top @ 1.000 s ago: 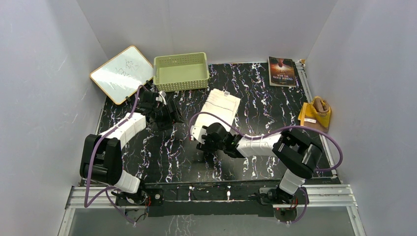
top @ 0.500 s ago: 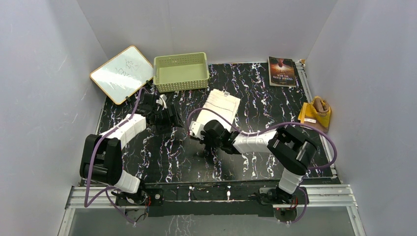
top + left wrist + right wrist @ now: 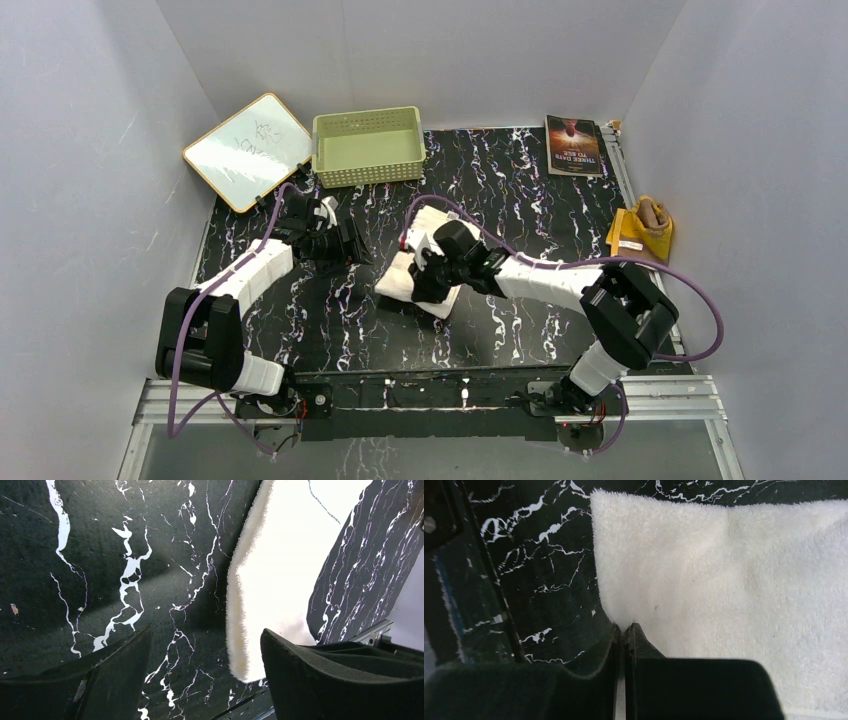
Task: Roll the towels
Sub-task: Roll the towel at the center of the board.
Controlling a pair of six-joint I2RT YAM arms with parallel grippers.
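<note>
The white towel [image 3: 398, 280] lies on the black marbled table [image 3: 330, 320] at the middle, partly under my right arm. My right gripper [image 3: 427, 280] is over it, and in the right wrist view its jaws [image 3: 625, 627] are shut on the edge of the white towel [image 3: 724, 570], near a corner. My left gripper [image 3: 352, 246] hovers just left of the towel, open with nothing between its fingers [image 3: 205, 630]; the white towel's [image 3: 280, 580] edge shows ahead of the right finger. The brown and yellow towel [image 3: 642, 232] sits bunched at the table's right edge.
A pale green basket [image 3: 368, 148] stands at the back, with a small whiteboard [image 3: 248, 150] propped to its left. A book [image 3: 574, 146] lies at the back right. A metal rail [image 3: 440, 398] runs along the near edge by the arm bases.
My right gripper has shut on the white towel's edge and moved slightly toward the near edge with it; the towel now looks shorter and shifted. My left arm has barely moved.
</note>
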